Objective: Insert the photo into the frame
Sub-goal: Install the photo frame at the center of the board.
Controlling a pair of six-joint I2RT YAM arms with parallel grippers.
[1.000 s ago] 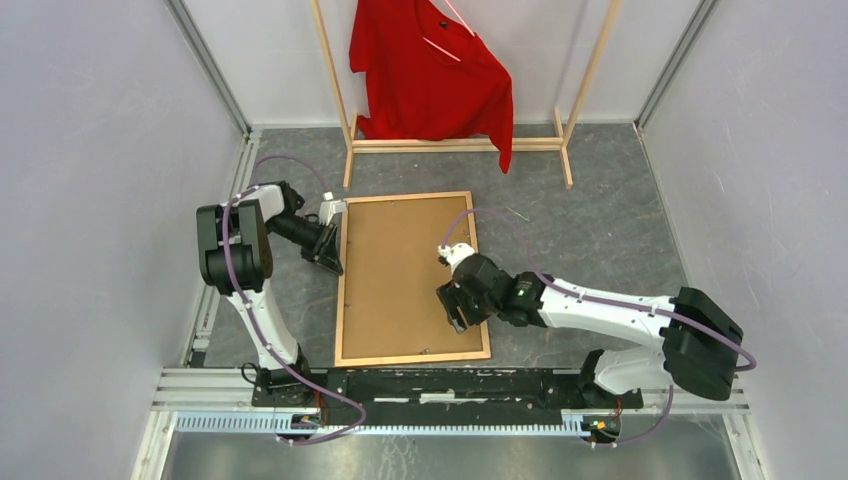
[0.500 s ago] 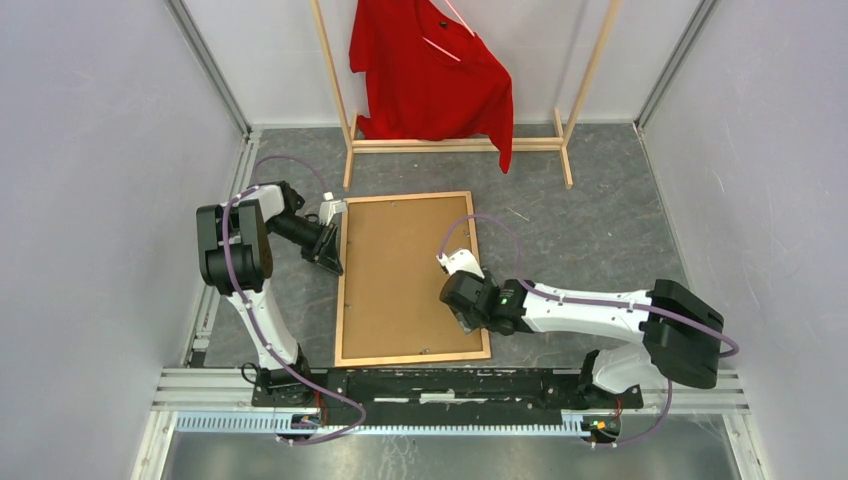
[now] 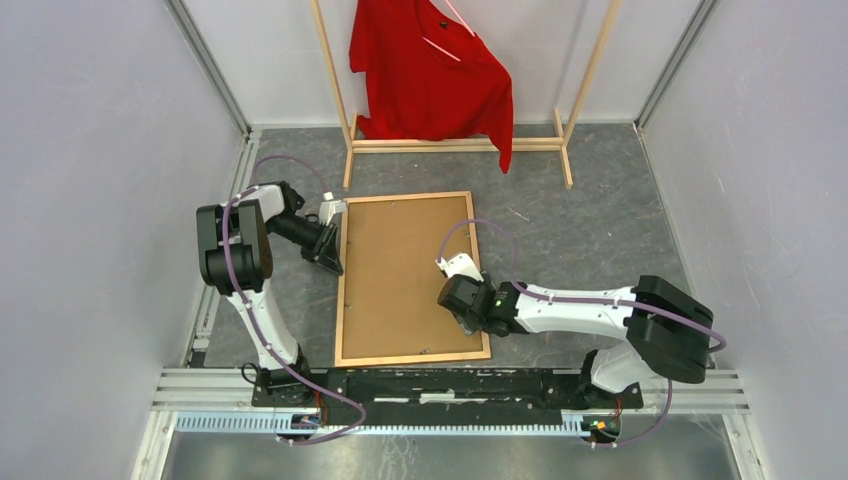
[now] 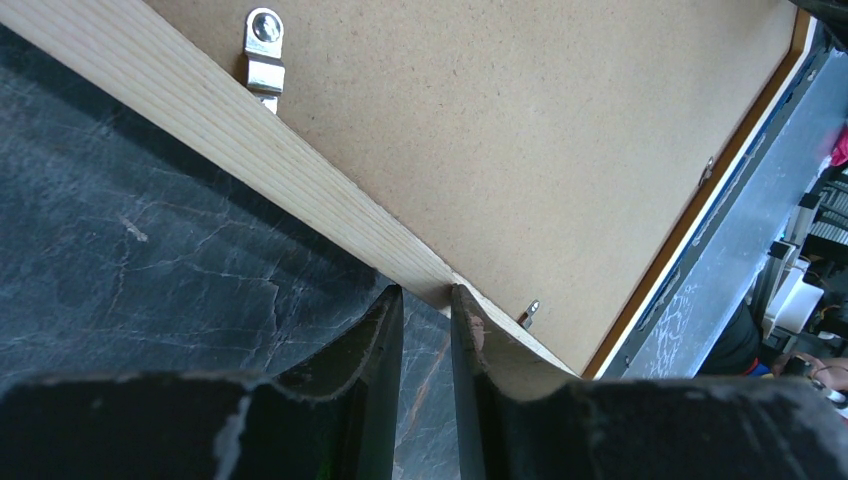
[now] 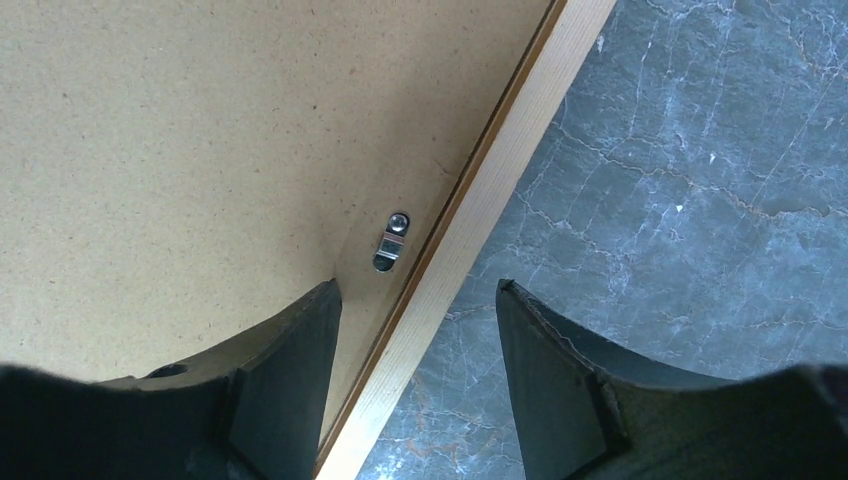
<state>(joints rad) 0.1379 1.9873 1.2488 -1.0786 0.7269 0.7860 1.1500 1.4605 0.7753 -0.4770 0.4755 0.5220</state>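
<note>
The left gripper (image 4: 425, 292) sits against the frame's left rail about midway along, jaws narrow, the rail (image 3: 590, 230) showing between their tips; the frame (image 3: 410, 357) lies flat and back-up on the desk, a brown backing board (image 3: 400, 270) filling it; the right gripper (image 5: 415, 288) hangs over the frame's right rail, jaws wide and straddling it beside a metal clip (image 5: 391, 241), gripping nothing.
</note>
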